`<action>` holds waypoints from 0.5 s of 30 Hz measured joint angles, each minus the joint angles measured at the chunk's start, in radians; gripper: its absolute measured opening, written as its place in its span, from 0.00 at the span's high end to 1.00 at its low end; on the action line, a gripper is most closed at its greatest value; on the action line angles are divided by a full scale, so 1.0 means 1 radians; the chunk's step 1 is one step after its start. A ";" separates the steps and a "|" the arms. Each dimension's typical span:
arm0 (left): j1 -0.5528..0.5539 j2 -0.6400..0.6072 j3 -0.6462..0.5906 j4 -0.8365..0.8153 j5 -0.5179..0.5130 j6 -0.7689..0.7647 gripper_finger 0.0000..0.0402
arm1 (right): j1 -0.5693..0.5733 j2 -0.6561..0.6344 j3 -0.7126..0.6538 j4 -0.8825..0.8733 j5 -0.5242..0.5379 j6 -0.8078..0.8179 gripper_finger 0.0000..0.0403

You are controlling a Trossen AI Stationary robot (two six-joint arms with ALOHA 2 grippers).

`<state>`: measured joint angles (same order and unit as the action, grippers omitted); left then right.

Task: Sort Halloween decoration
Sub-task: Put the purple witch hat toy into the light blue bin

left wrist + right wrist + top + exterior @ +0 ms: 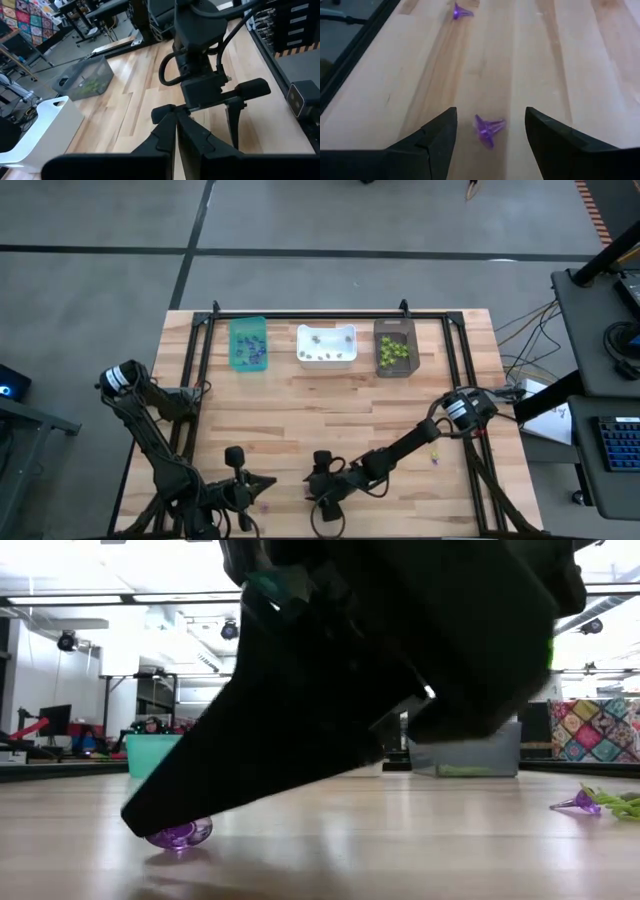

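A purple trinket (489, 131), translucent plastic with spiky arms, lies on the tabletop (540, 60) between the right pincer's (490, 137) two fingers, touching neither. A second purple trinket (460, 12), cone-like with a flared base, lies farther along the same planks, well apart from the first. In the low view a purple piece (180, 834) sits under a dark fingertip, and another purple piece (580, 803) lies off to the side beside some lime-green bits (622, 804).

The right pincer is about half open and holds nothing; its dark wedge-shaped fingers (427, 145) hang close over the wood near the front edge of the tabletop. The left pincer (177, 127) is closed tight, its fingers pressed together with nothing between them, and it hangs well above the tabletop near the front edge, just beside the right one.

Three rectangular bins stand in a row at the far side: a teal bin (247, 344) with dark purple pieces in it, a white bin (326, 345) with a few pale pieces, and a dark bin (395, 347) with lime-green pieces. How many each holds cannot be told. The tabletop is pale wooden planks, smooth, framed by black rails (190, 370).
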<state>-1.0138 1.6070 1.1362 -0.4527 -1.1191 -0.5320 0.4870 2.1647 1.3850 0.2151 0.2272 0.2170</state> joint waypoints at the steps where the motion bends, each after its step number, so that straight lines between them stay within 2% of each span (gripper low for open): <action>1: 0.000 0.000 0.000 0.000 0.000 0.000 1.00 | 0.000 0.000 -0.003 -0.001 0.000 0.000 0.46; 15: 0.000 0.001 0.000 0.001 0.000 0.000 1.00 | -0.001 0.000 -0.014 -0.001 -0.003 -0.004 0.57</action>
<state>-1.0138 1.6077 1.1362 -0.4518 -1.1191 -0.5323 0.4855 2.1643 1.3709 0.2138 0.2245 0.2126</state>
